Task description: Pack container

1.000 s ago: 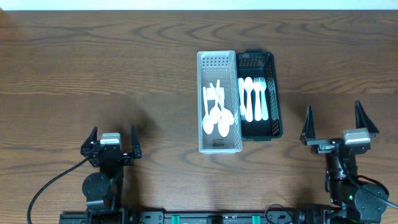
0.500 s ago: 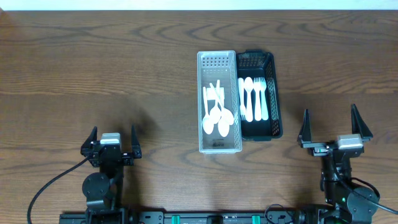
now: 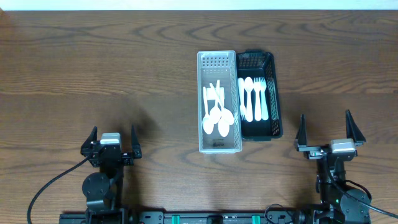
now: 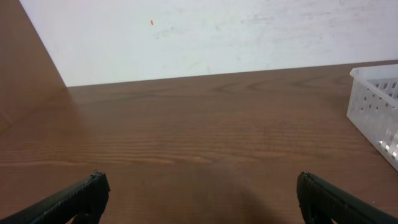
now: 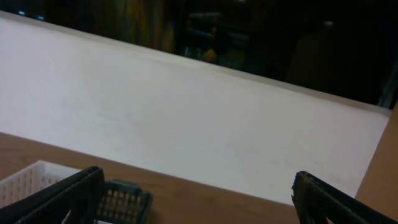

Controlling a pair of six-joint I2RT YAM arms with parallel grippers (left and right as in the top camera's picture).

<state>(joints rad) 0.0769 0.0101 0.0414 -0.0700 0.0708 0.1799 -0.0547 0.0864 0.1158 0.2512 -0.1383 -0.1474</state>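
Left arm: the left gripper [image 3: 113,134] is sitting at the near edge of the table [image 3: 93,62], its jaws spread wide and holding nothing.
Right arm: the right gripper [image 3: 324,119] is moving down at the near right, jaws likewise wide apart and empty (its wrist camera is looking mostly at the wall [image 5: 186,124], with the basket tops just peeking in low on the left).
White basket: the white basket [image 3: 200,99] is resting mid-table, well apart from both grippers, and is carrying a loose heap of white spoons [image 3: 217,118].
Black basket: the black basket [image 3: 278,99] is sitting against the white one's right side, carrying a row of white cutlery [image 3: 254,99] lying lengthwise.
Far table: bare wood is running back to the wall, with no stray piece showing.
Progress: packing is looking finished or very nearly so, with every visible piece lying inside a basket and both arms clear, the right one still moving. Whether any step is remaining cannot be told.
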